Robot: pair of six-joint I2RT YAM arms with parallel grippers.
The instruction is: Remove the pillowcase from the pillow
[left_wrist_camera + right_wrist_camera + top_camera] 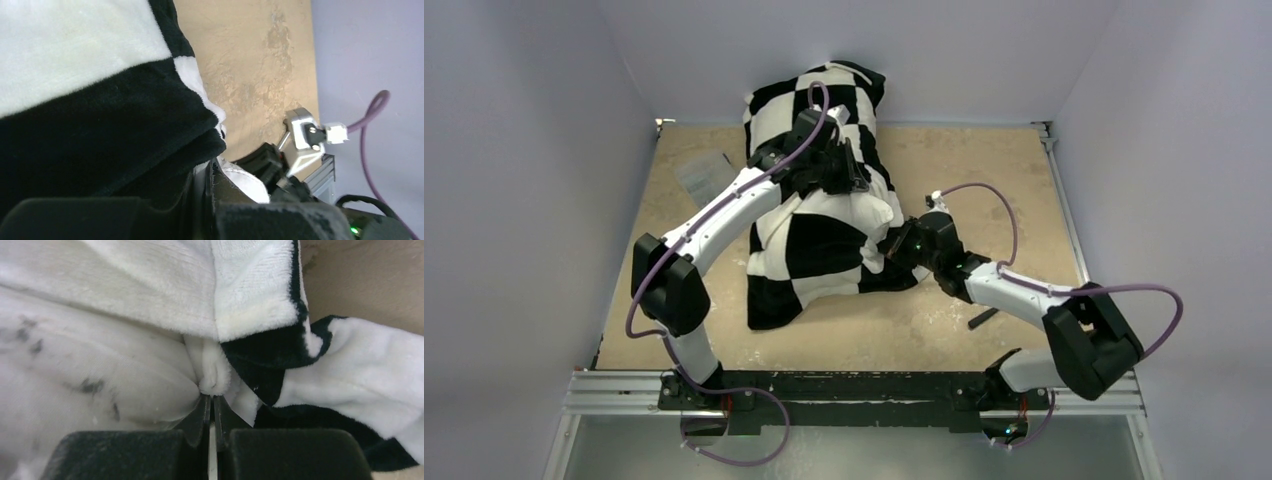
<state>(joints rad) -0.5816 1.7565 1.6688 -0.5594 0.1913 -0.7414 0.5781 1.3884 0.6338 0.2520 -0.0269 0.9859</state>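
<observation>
The black-and-white checkered pillowcase (pixel 824 240) covers the pillow and lies from the back wall to near the table's front edge. A bare white corner of the pillow (pixel 876 208) pokes out on the right side. My left gripper (pixel 842 165) sits on top of the pillowcase's far half. In the left wrist view it (pixel 212 172) is shut, with black plush pillowcase (pixel 100 140) bunched at its tips. My right gripper (pixel 894 242) is at the pillow's right edge. In the right wrist view it (pixel 211 401) is shut on smooth white pillow fabric (pixel 100 375), and the pillowcase's plush edge (pixel 250 295) is bunched at the fingertips.
A clear plastic sheet (pixel 704 175) lies on the tan table at the back left. A small black piece (pixel 982 318) lies near the right arm. White walls close in the back and both sides. The right arm's wrist camera (pixel 302 135) shows in the left wrist view.
</observation>
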